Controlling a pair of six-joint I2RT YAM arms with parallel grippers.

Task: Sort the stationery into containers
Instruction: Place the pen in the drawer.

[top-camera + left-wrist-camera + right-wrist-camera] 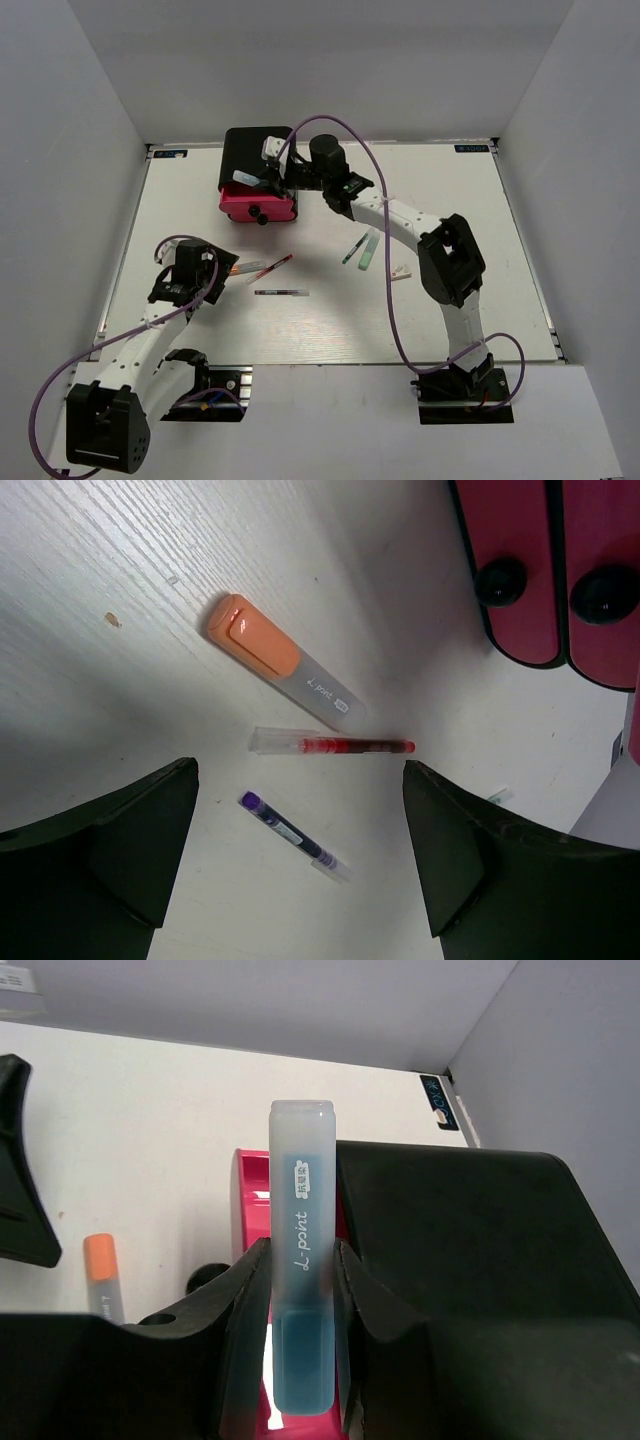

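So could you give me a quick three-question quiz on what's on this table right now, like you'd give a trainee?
1. True or false: the right gripper is empty.
2. Fill in: on the table, the ___ pen lies between the orange-capped marker and the dark pen.
3. The drawer fronts of the black box are: A pink, B green, C white.
Key: 1 false, it is shut on the light blue marker. 2 the red pen. 3 A.
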